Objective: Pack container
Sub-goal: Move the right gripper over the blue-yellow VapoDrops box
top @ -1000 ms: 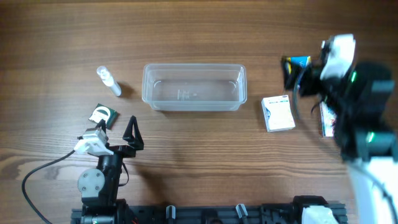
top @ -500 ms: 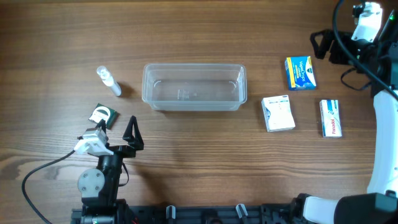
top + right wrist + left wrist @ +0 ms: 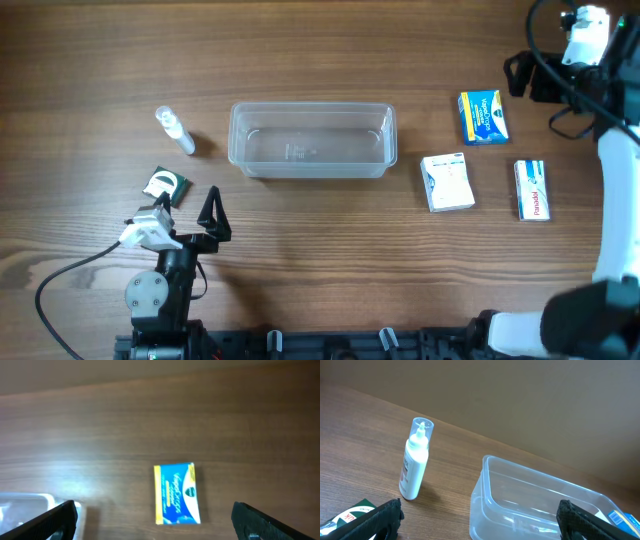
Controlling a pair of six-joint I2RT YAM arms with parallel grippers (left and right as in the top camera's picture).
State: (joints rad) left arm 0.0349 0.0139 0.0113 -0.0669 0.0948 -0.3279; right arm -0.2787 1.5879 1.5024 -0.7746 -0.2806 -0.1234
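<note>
— Left gripper is spread wide, right gripper too, both empty. Where's the container?
— Mid-tabletop, empty. Thin clear plastic, so I'd guess it's light, flexy and slick. Pinch a short-end rim if you must move it. Bottle sits to its left, blue box well right.

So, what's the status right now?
Left gripper open, empty. Right gripper open, facing blue box. Container empty. Nothing blocking it.
</note>
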